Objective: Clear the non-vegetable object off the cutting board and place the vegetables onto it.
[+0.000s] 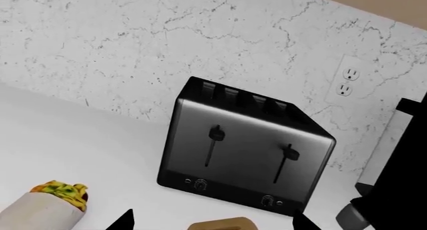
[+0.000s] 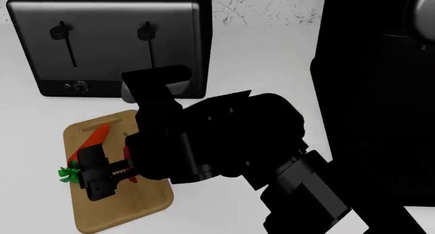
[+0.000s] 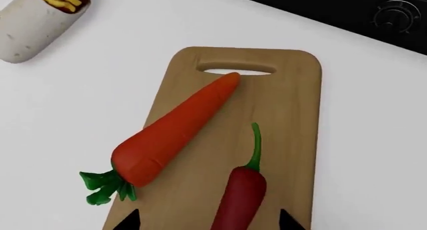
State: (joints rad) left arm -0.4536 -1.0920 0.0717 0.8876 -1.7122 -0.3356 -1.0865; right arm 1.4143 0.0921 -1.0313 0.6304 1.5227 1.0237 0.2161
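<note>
Biggest thing in the head view is the tall black appliance [image 2: 380, 106] at the right edge, prob. a coffee machine, though it renders too dark for me to be sure. Next the black four-slot toaster [image 1: 245, 151], levers up, backed against the marbled backsplash [image 1: 133, 44] w/ a white outlet [image 1: 347, 81] beside it. It's not part of my job, just the back limit of my workspace on the white counter [image 3: 67, 120].

My right arm fills the mid of the head view, reaching down and across so my right gripper [image 2: 102, 169] hangs over the near half of the cutting board [image 3: 293, 115]. Jaws are spread apart, holding nothing: in the right wrist view both fingertips [image 3: 128, 221] show either side of the chili w/ a gap around it.

The board lies in front of the toaster, slot handle toward it. On it: the carrot [image 3: 175, 132], tip touching the slot, leafy top hanging off the board edge; then the smaller red chili pepper [image 3: 241, 195] just beside it, stem pointing to the handle, fully on the wood.

The burrito [image 3: 37, 24] is off the board, on the bare counter to one side, filling end open. But I judge the task not done yet; grasping the chili is left.

My left gripper [image 1: 210, 221]: just two dark tips in its own cam, wide apart, nothing between, parked clear, facing the toaster.
</note>
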